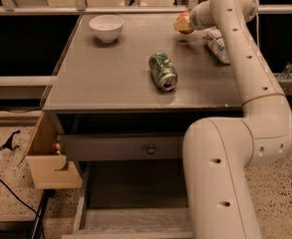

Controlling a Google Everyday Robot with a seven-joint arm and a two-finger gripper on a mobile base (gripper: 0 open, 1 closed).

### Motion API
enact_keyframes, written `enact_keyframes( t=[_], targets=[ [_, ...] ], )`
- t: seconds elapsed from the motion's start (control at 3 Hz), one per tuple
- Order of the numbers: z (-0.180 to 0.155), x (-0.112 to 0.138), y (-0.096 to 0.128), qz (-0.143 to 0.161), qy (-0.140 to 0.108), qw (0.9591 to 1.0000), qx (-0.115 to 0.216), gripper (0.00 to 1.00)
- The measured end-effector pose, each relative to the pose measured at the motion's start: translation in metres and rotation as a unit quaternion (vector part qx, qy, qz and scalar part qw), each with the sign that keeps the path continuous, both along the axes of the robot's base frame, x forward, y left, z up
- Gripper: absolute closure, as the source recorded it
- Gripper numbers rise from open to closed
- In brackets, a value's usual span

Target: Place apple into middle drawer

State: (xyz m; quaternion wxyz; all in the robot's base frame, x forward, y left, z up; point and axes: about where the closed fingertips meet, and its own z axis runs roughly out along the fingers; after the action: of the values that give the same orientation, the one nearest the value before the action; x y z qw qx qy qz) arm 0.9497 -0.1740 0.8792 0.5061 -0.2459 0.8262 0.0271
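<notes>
The apple (184, 23), red-orange with a paler yellowish patch, is at the back right of the tabletop (110, 78). My gripper (191, 20) is at the apple's right side and shut on it, holding it just above the table with a shadow beneath. The middle drawer (130, 218) is pulled out below the table's front, its grey floor bare. My arm's large lower segment (220, 178) hides the drawer's right part.
A white bowl (106, 27) stands at the back left. A green soda can (162, 71) lies on its side mid-table. A pale bottle (218, 44) lies behind my arm. A drawer front with a knob (148, 149) is above the open drawer. A tan wooden box (48, 163) juts out at the left.
</notes>
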Motion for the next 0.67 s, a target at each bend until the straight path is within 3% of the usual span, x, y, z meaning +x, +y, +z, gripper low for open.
enact_keyframes(
  t=[0.67],
  targets=[
    [0.029,-0.023,-0.024,0.013,-0.005,0.9996,-0.023,1.00]
  ],
)
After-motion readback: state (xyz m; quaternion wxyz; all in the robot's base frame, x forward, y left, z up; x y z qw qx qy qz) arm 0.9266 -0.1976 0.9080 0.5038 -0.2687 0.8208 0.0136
